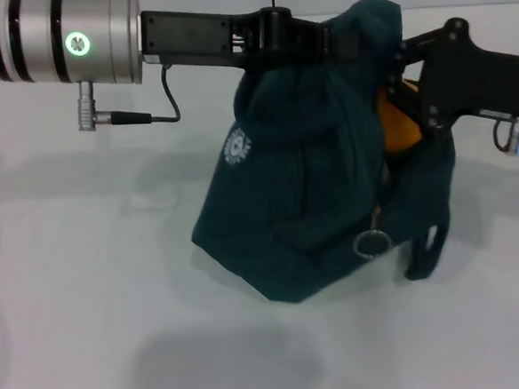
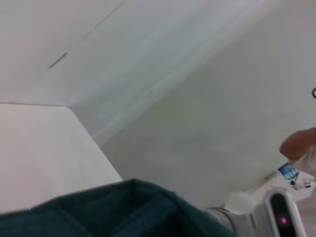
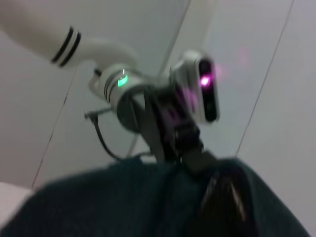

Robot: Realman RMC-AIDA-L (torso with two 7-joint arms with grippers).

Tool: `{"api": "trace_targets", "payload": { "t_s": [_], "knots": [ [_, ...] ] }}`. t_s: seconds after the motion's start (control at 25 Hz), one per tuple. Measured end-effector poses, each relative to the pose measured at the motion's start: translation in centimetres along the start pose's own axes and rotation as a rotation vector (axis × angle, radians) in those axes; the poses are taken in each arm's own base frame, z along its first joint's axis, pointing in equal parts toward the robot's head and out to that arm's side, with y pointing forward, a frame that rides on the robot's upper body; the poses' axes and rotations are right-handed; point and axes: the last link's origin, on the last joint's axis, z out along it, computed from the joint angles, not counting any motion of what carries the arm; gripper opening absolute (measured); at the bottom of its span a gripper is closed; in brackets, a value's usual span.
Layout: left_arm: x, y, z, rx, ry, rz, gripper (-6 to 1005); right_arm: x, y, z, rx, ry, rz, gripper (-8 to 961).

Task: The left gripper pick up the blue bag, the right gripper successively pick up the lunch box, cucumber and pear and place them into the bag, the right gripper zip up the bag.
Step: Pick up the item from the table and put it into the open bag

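Observation:
The blue bag (image 1: 312, 182) hangs above the white table, with its white logo (image 1: 236, 146) and its zipper ring pull (image 1: 371, 243) facing me. My left gripper (image 1: 324, 39) comes in from the left and is shut on the bag's top edge, holding it up. Its fingertips are buried in the fabric. From the right, my right gripper (image 1: 413, 104) reaches to the bag's open side and is shut on the fabric beside the orange pear (image 1: 395, 124), which sits at the opening, half behind the fabric. The lunch box and cucumber are hidden. The bag's fabric (image 2: 123, 207) (image 3: 123, 202) fills the near part of both wrist views.
The white table (image 1: 88, 287) spreads around and below the bag. A black cable (image 1: 160, 112) hangs under the left arm's silver wrist (image 1: 62, 39). The right wrist view shows the left arm's green ring (image 3: 121, 81) above the bag.

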Motion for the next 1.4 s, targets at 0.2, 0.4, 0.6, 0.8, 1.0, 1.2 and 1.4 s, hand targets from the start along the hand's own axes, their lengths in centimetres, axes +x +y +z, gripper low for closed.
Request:
{"api": "trace_targets", "payload": {
  "t_s": [0.2, 0.4, 0.6, 0.8, 1.0, 1.2, 1.4],
  "knots": [
    [0.0, 0.2, 0.1, -0.01, -0.009, -0.011, 52, -0.1, -0.3, 1.2, -0.035, 0.024, -0.023, 26],
    [0.0, 0.2, 0.1, -0.011, -0.01, -0.012, 52, -0.4, 0.1, 2.3, -0.082, 0.02, -0.041, 26],
    [0.1, 0.3, 0.1, -0.011, -0.008, -0.01, 52, -0.4, 0.2, 2.6, -0.098, 0.024, -0.036, 25],
    [0.2, 0.3, 0.0, -0.008, -0.007, -0.006, 52, 0.0, 0.5, 2.4, -0.09, 0.039, -0.009, 25],
    [0.3, 0.3, -0.2, -0.005, -0.006, -0.003, 52, 0.2, 0.5, 2.0, -0.069, 0.046, 0.047, 25],
    [0.3, 0.3, -0.2, -0.004, -0.006, -0.002, 52, 0.4, 0.8, 1.6, -0.069, 0.051, 0.071, 42],
    [0.2, 0.3, -0.2, -0.006, -0.008, -0.004, 53, -0.1, 1.3, 1.2, -0.104, 0.017, 0.079, 150]
  ]
}}
